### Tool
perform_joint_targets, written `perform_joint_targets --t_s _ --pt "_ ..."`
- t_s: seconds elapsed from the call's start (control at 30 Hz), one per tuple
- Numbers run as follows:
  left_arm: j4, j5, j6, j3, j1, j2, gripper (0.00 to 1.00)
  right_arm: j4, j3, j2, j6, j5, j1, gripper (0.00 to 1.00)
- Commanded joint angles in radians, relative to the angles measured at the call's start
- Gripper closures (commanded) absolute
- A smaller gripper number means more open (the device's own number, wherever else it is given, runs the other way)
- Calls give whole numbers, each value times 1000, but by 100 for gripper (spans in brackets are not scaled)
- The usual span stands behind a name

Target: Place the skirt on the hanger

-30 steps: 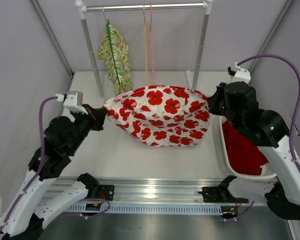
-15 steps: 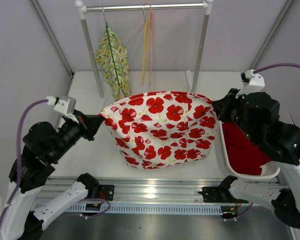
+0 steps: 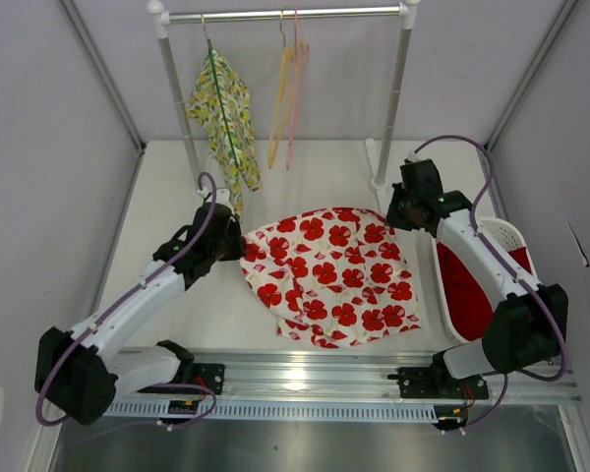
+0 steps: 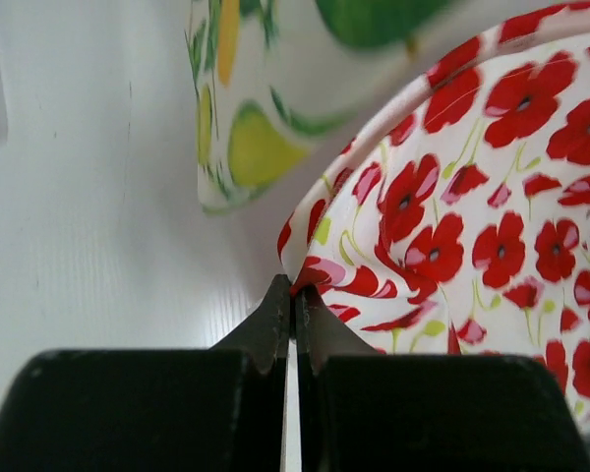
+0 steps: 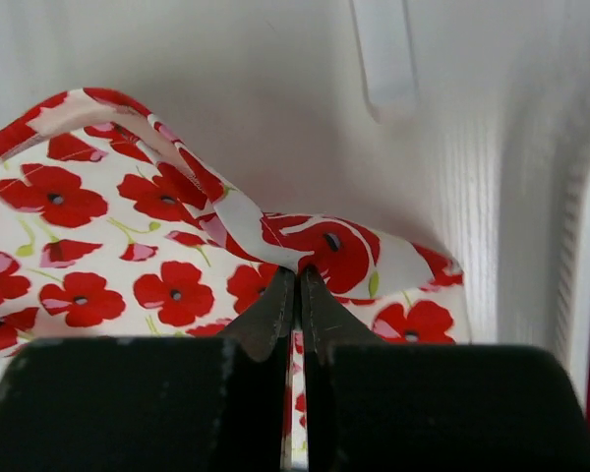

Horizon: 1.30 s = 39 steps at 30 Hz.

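Observation:
The skirt (image 3: 332, 273) is white with red poppies and is held spread between my grippers. My left gripper (image 3: 238, 244) is shut on its left waist corner (image 4: 310, 275). My right gripper (image 3: 393, 214) is shut on its right waist corner (image 5: 310, 251). Both grippers are above the table. An orange hanger (image 3: 278, 108) and a pink hanger (image 3: 297, 98) hang empty from the rail (image 3: 285, 14) behind the skirt.
A yellow lemon-print garment (image 3: 224, 118) hangs on a green hanger at the rail's left, close to my left gripper; its hem shows in the left wrist view (image 4: 246, 138). A white basket (image 3: 516, 236) with red cloth stands at the right. The rail's posts (image 3: 393, 98) stand behind.
Both arms have swung forward and down. The skirt, held stretched in the air before, is now being lowered to the table, still gripped at both corners.

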Motion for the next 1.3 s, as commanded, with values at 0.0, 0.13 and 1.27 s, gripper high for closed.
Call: perform_joint_targets --t_s 0.0,0.13,1.27 --pt "236 -60 -55 18 22 68 100 186 80 43 -19 -59 -34 100" --pt "284 -66 -52 47 33 160 100 220 128 147 -25 -41 -62 100" --pt "284 161 172 398 -188 -243 29 188 152 77 -9 -41 -125 26"
